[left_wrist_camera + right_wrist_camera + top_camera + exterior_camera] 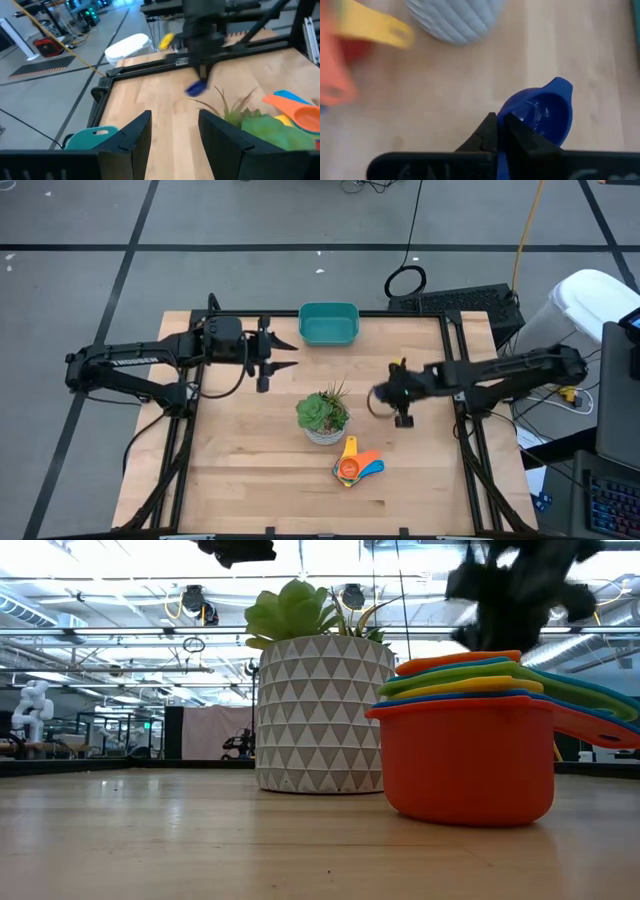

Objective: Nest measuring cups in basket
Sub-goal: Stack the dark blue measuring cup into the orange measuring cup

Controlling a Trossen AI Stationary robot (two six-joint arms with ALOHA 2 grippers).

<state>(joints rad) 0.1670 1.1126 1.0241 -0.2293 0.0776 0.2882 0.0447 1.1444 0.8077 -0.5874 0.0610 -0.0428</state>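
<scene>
A nested stack of measuring cups (355,467), orange on top, lies on the table near the white-potted plant (323,416); in the low view the stack (470,755) rests on its bowl bottoms. My right gripper (383,398) is right of the plant, shut on a dark blue measuring cup (540,114). The teal basket (328,323) stands at the table's far edge. My left gripper (285,355) hovers open, left of the basket and touching nothing. My right gripper (501,120) pinches the blue cup's handle (503,159) between its two fingers, close to where the handle meets the bowl. The fingers come from above, slanting down. The bowl's open side faces up, and in the left wrist view the cup (196,88) seems lifted off the table.
The plant (320,700) stands between the cup stack and the basket. A black frame (455,355) borders the table. Bare wood lies between the plant and the basket and on the table's left half.
</scene>
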